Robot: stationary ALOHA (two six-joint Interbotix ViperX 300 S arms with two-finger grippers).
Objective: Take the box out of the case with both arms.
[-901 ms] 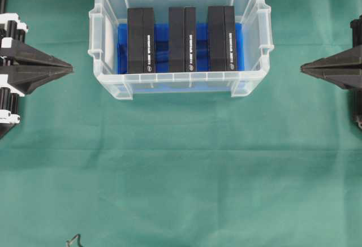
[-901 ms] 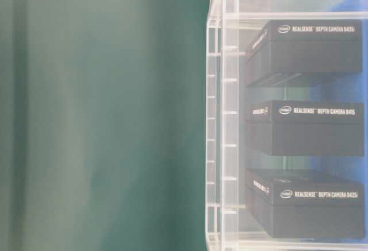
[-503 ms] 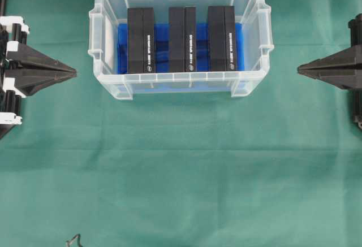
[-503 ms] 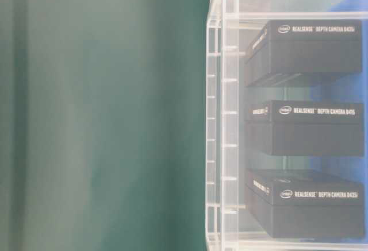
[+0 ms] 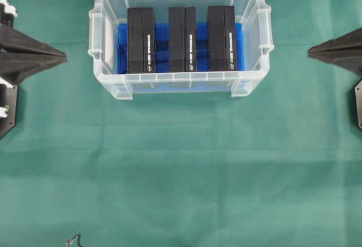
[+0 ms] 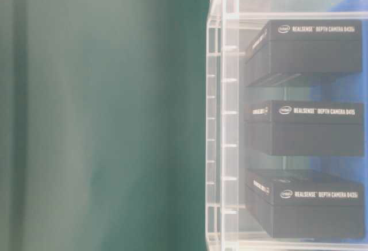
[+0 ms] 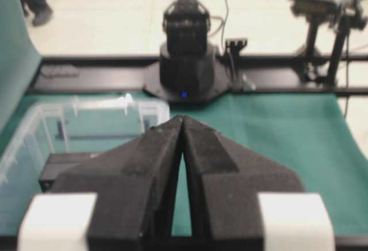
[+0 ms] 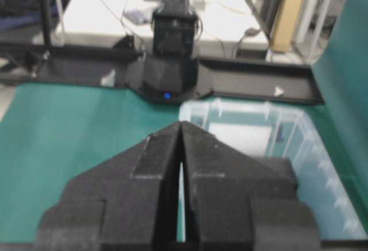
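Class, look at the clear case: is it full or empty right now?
Not empty. The case holds three black boxes standing side by side on its blue sheet, with none lifted out yet.

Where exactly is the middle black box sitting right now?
In the overhead view the middle black box stands on the blue sheet inside the case, between two matching boxes, toward the table's far edge and roughly midway between both shut grippers.

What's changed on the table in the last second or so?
In the overhead view both hands, left and right, shifted toward the top of the frame and slightly outward, shut and empty. The case and its three black boxes stayed put.
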